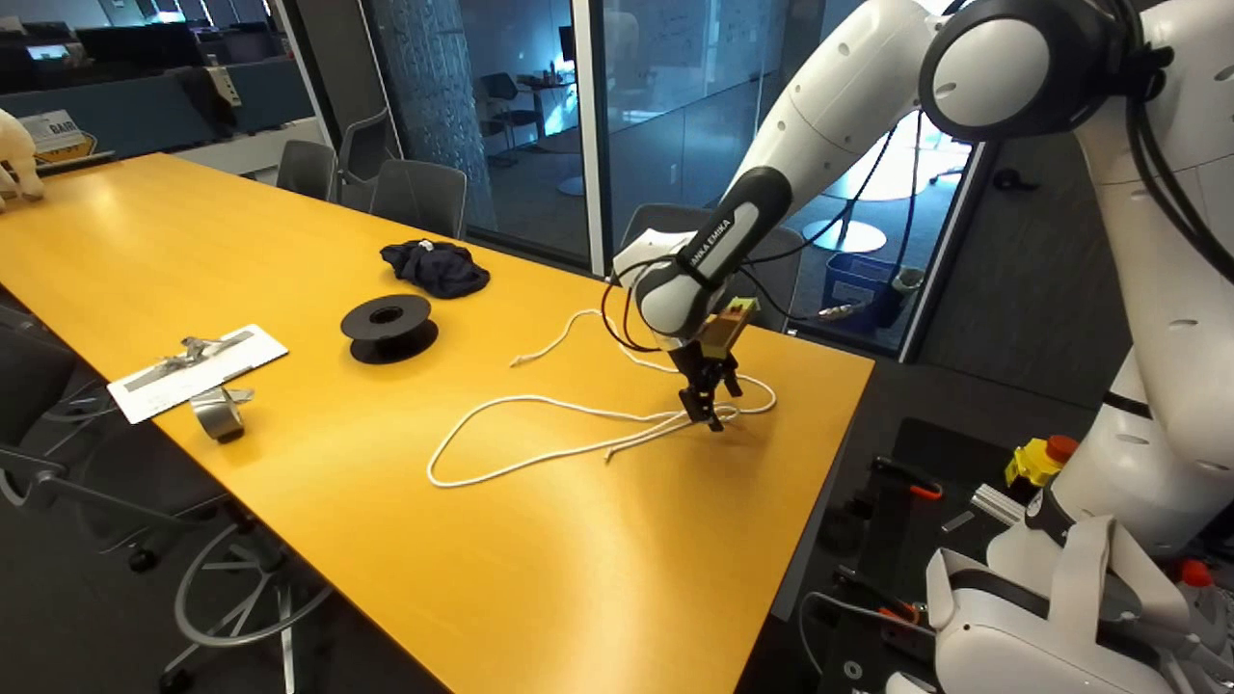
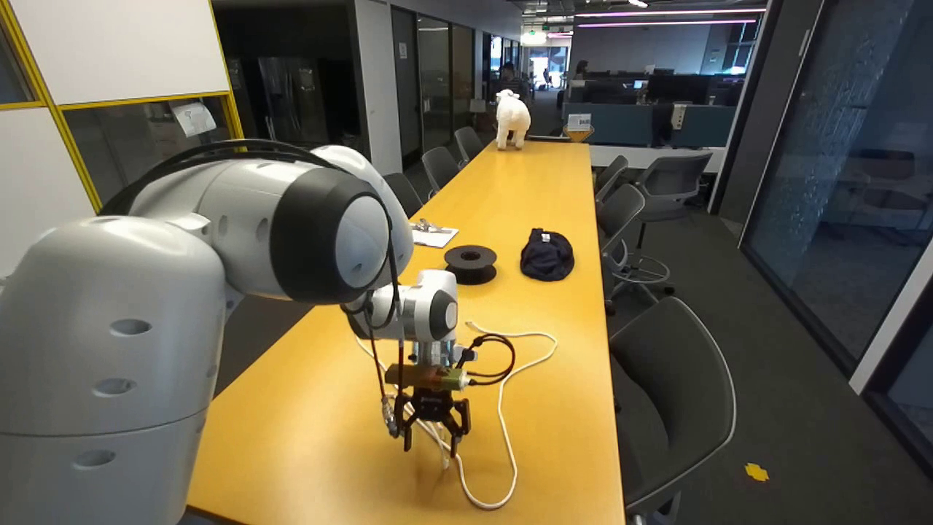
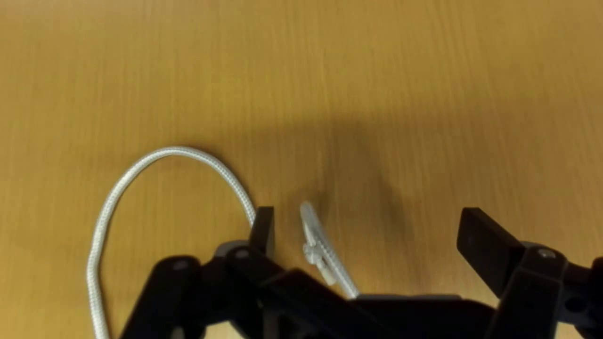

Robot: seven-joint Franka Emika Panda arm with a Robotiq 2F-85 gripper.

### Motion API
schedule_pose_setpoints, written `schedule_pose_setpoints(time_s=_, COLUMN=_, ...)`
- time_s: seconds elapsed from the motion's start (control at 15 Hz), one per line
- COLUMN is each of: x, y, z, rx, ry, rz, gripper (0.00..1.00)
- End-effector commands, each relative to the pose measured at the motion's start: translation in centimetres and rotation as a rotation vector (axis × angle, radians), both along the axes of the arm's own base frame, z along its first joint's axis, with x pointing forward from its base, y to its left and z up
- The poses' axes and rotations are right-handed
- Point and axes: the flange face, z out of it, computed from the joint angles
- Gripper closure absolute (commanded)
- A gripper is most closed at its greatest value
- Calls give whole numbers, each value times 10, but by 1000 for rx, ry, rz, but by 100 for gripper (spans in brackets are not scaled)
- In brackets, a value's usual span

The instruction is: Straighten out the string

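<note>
A white string point(image 1: 598, 413) lies in loose loops toward the end of a yellow surface point(image 1: 578, 559) in an exterior view, one broad bend reaching well out from the tool point(image 1: 725, 408), strands crossing close by it, and a black spool point(image 1: 388, 330) standing well apart. Light, limp and hard to damage by its look, the string should follow a pull but buckle under a push; a pinch just in from the free end point(image 1: 517, 362) nearest the spool seems the surest hold.

In an exterior view, the arm point(image 2: 109, 364) hides part of the string, while one length curves out beside the tool, runs up the surface and turns back well short of a dark cloth point(image 2: 547, 255). The tool points down, its jaws spread wide, with no string seen lifted in its grip. A pale streak low between them is too blurred to read.

In the wrist view, the fingers point(image 3: 263, 230) stand far apart, released and gripping nothing. A slightly blurred bit of string with a small lump slants up between them, nearer one finger, apart from both where it shows; its lower part is hidden. Another strand arcs round and vanishes behind that same finger, and whether the two touch cannot be told. The smooth braid may slide unless squeezed firmly.
</note>
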Motion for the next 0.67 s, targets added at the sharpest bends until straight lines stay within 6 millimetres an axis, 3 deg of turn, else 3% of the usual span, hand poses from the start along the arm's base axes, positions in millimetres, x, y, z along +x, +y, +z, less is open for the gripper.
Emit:
schedule_pose_setpoints(time_s=0.0, x=-43, y=13, z=-1, rx=-16, ry=-89, rz=121, gripper=0)
schedule_pose_setpoints(time_s=0.2, x=-52, y=21, z=-1, rx=-23, ry=-195, rz=147, gripper=0)
schedule_pose_setpoints(time_s=0.6, x=-45, y=21, z=25, rx=-51, ry=-405, rz=115, gripper=0)
